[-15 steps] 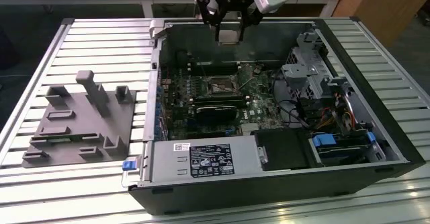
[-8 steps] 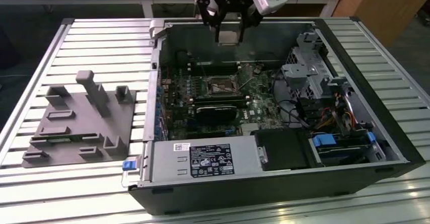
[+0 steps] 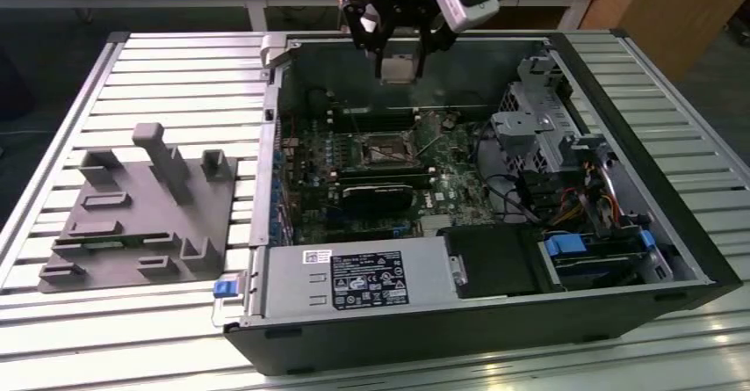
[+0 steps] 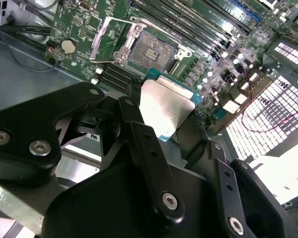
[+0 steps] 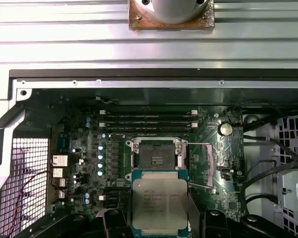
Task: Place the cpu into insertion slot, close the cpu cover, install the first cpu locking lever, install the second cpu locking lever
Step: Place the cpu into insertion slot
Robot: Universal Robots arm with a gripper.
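**A:** What did the hand hold at this moment?

**B:** It was closed on the chip. Its fingers pressed on two opposite edges, and the silver top stayed free.

**A:** Was that a good place to hold it?

**B:** I think yes. The chip looked light, flat and stiff, but the metal top seemed smooth and perhaps slippery. I suppose the underside is delicate, so the edges were the safe place.

**A:** And where was the chip?

**B:** It hung in the air above the green board, not yet in the socket. In the first wrist view the socket lay just beyond it, dark and empty.

**A:** Was the socket open?

**B:** In the second wrist view its metal cover seemed lifted to one side.

**A:** And farther away?

**B:** The open computer case lay on the slatted bench, with a grey holder block at the exterior view's left.
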